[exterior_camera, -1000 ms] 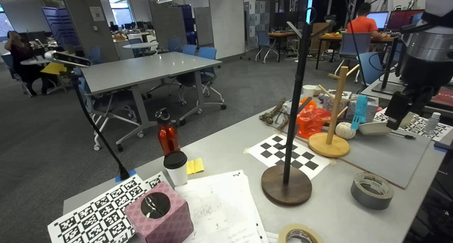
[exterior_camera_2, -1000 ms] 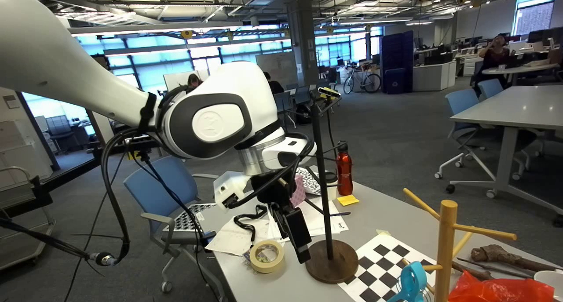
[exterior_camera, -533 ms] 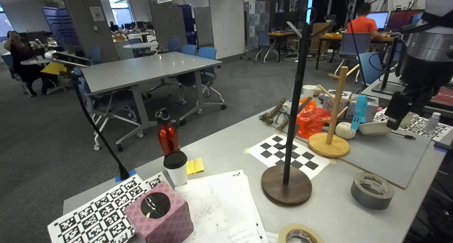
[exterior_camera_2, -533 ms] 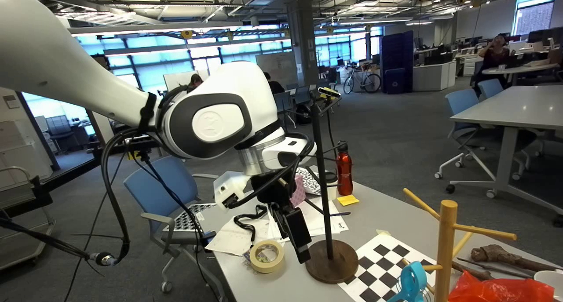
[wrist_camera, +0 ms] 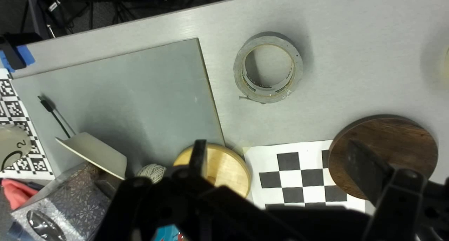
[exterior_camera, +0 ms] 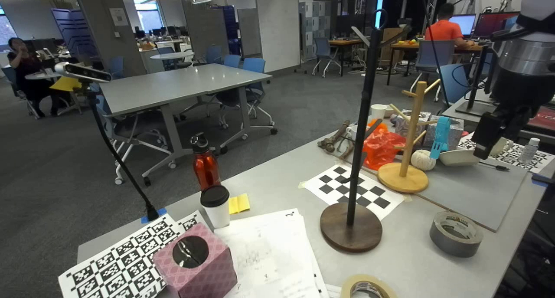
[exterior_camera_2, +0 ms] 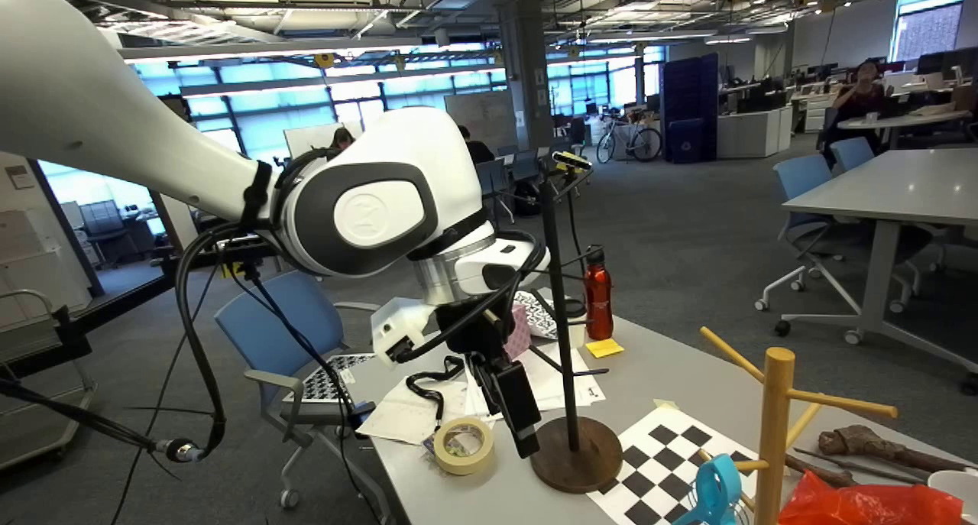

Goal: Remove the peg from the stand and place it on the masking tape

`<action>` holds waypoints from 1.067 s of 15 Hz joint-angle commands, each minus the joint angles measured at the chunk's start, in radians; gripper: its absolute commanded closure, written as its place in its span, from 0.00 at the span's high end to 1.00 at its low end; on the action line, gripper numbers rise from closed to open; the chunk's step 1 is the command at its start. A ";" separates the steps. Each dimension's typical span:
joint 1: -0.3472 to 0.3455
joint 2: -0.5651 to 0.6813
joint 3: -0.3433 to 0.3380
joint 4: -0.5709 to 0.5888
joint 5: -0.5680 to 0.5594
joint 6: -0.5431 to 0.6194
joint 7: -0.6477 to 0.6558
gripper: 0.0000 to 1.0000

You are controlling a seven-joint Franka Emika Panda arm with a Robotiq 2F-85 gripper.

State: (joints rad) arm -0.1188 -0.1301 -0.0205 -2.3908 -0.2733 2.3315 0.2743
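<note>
**Peg (exterior_camera: 441, 137) hung, gripper (wrist_camera: 277, 150) spread and empty**

In an exterior view the peg hangs from a dowel (exterior_camera: 427, 122) of the stand (exterior_camera: 411, 137), farther in from the right edge of the bench (exterior_camera: 412, 267) than the grey tape (exterior_camera: 454, 245). Likely light, stiff, slick plastic: pinch it mid-body. How it meets the dowel is unclear.

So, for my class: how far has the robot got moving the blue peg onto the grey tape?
Done: no step looks finished; the blue peg hangs on the wooden stand. In hand: nothing; the gripper is open. Left: grasping, removing and placing; the grey tape bears no peg.
</note>
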 commanded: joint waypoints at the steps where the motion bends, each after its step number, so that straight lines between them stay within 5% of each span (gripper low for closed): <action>1: 0.006 -0.001 -0.006 0.002 -0.004 -0.012 0.012 1.00; 16: 0.007 0.000 -0.007 0.002 -0.027 -0.003 0.012 1.00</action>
State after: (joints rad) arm -0.1189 -0.1301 -0.0206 -2.3909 -0.3003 2.3313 0.2877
